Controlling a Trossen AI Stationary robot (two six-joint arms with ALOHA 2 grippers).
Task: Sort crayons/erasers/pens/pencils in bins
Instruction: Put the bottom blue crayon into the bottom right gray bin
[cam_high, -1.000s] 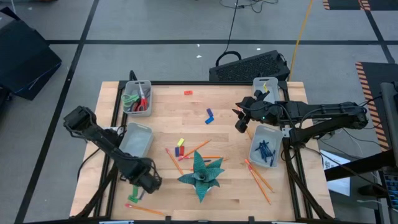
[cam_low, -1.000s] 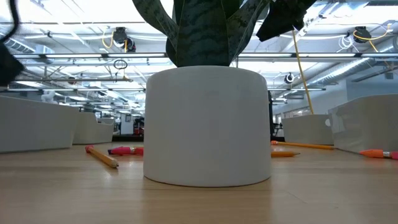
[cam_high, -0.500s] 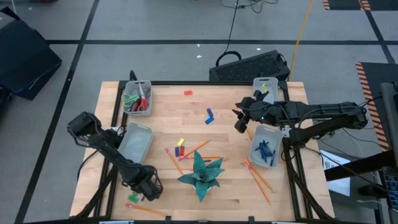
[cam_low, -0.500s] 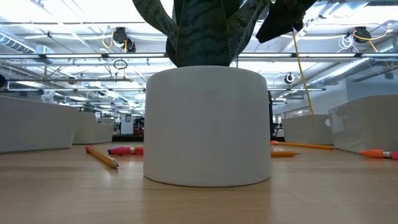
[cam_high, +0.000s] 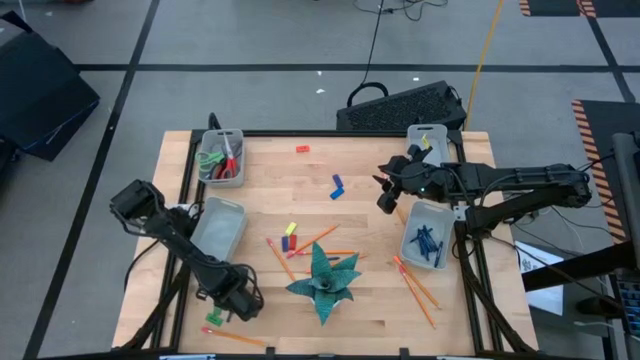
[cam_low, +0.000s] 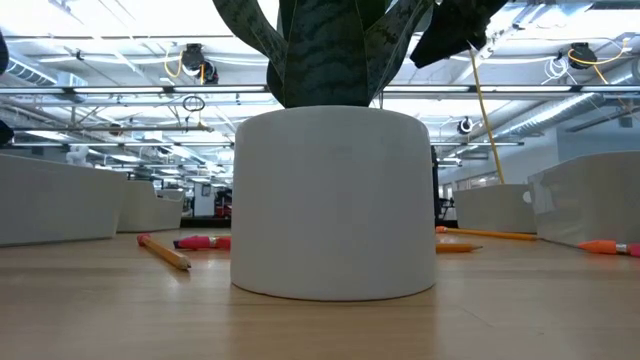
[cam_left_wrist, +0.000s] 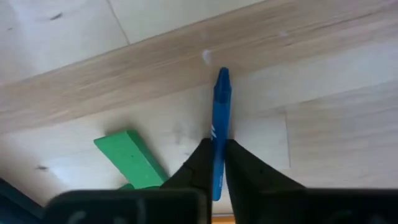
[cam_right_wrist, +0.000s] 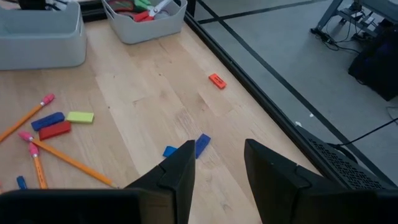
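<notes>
Pen (cam_left_wrist: 220, 118) clamped between fingers of left hand (cam_left_wrist: 214, 163), beside green block (cam_left_wrist: 132, 158); right hand (cam_right_wrist: 216, 163) open, empty

A potted plant (cam_high: 323, 282) stood at the table's (cam_high: 370, 215) front centre, blocking passage there. Loose pencils (cam_high: 418, 283) lay on both sides of it. Bins (cam_high: 220, 224) lined both edges; the table's far middle lay mostly open.
</notes>
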